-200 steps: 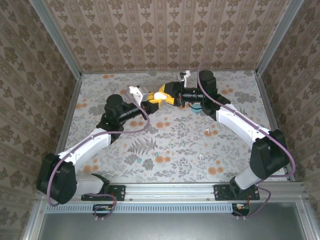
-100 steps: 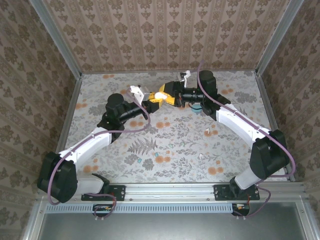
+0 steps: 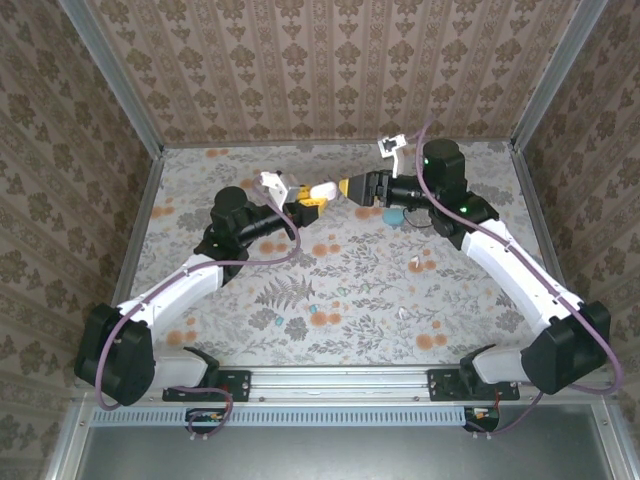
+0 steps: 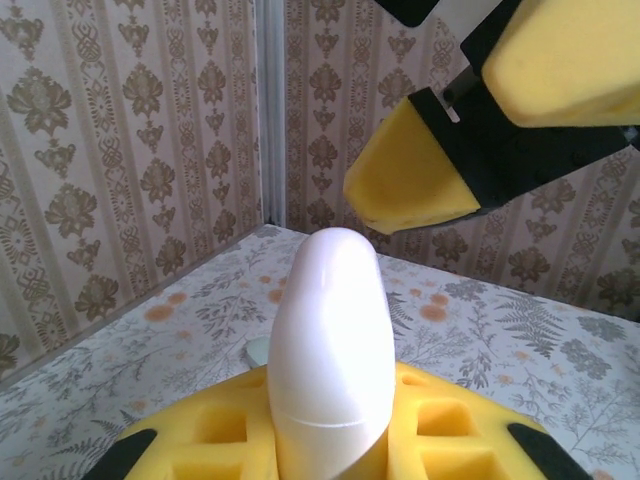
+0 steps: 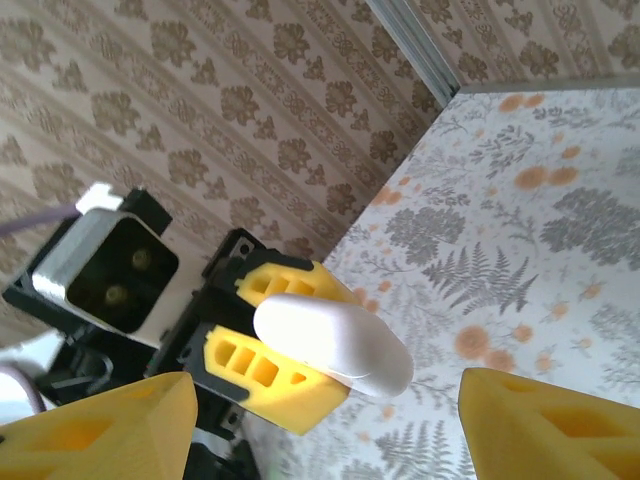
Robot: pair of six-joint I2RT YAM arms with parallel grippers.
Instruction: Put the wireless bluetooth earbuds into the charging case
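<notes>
A white pebble-shaped charging case is held above the back of the table, its lid seam closed, and my left gripper is shut on its lower half. In the left wrist view the case stands up between my yellow pads. My right gripper is open just right of the case and apart from it; the case lies ahead of its spread fingertips. Tiny earbuds lie on the flowered table: a white one, another white one and a teal one.
A teal object lies on the table under my right forearm, partly hidden. Patterned walls close in the back and both sides. The metal rail with both arm bases runs along the near edge.
My right gripper has opened, let go of the white case and drawn back to the right. My left gripper has tightened on the case and stayed in place.
</notes>
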